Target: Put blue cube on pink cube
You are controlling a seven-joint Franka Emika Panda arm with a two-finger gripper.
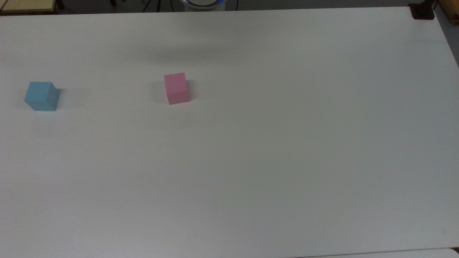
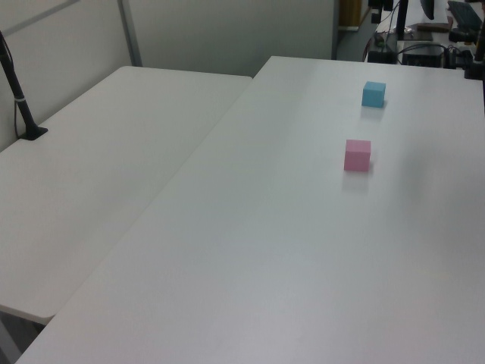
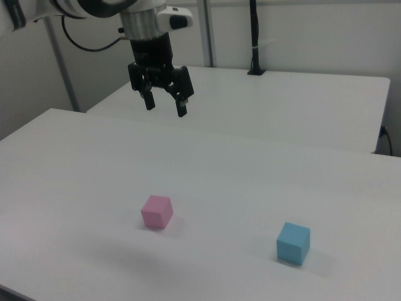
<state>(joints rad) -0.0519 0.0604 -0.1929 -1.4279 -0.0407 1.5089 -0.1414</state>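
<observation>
While the blue cube [image 1: 41, 96] sits untouched on the white table [image 1: 251, 150], near the top view's left edge, the pink cube [image 1: 176, 88] rests well apart from it toward the top view's right, both flat on the surface. In the right view the blue one lies at the right view's right of the pink one, closer to the camera side. Above and behind them, the pincer [image 3: 165, 104] hangs high over the table with its fingers spread and nothing between them.

By my judgement the task stands at its very first step: the reach toward the blue cube has yet to happen. The next move calls for carrying the spread pincer across and down over the blue cube, squaring the fingers to two opposite faces before closing.

Count: one blue cube, one pink cube, one pincer.
</observation>
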